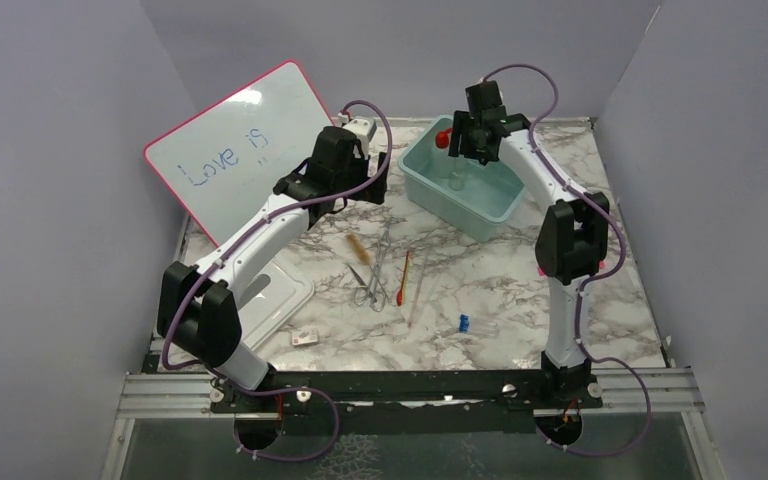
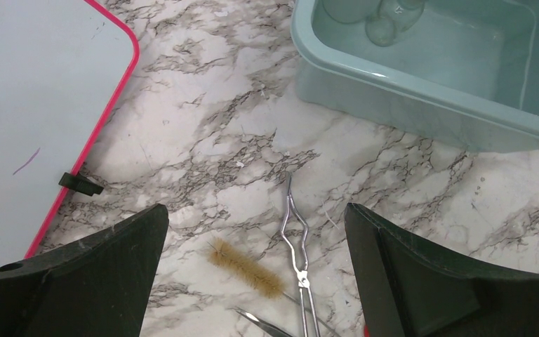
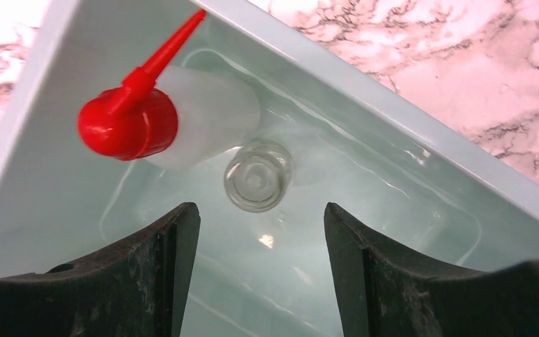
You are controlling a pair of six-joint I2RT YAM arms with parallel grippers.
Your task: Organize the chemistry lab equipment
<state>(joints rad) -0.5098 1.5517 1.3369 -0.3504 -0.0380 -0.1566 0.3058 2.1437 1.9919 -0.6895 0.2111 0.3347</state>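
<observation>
The clear squeeze bottle with the red nozzle cap [image 3: 182, 116] lies in the teal bin [image 3: 393, 112] beside a small glass vial [image 3: 258, 175]. My right gripper [image 3: 261, 207] hangs open and empty over them; it also shows in the top view [image 1: 465, 150]. On the marble lie the brown-bristle brush [image 2: 247, 267], metal forceps [image 2: 296, 232], tweezers [image 1: 357, 275], a thin red stick [image 1: 403, 278] and a clear rod [image 1: 417, 290]. My left gripper [image 2: 256, 210] is open and empty above the brush and forceps, seen from above [image 1: 360, 195] left of the bin [image 1: 450, 205].
The pink-framed whiteboard [image 1: 240, 150] leans at the back left, its edge close to my left gripper. A white tray [image 1: 275, 300] lies at the front left. A small blue item [image 1: 464, 323] and a small pale piece [image 1: 305, 340] lie near the front edge.
</observation>
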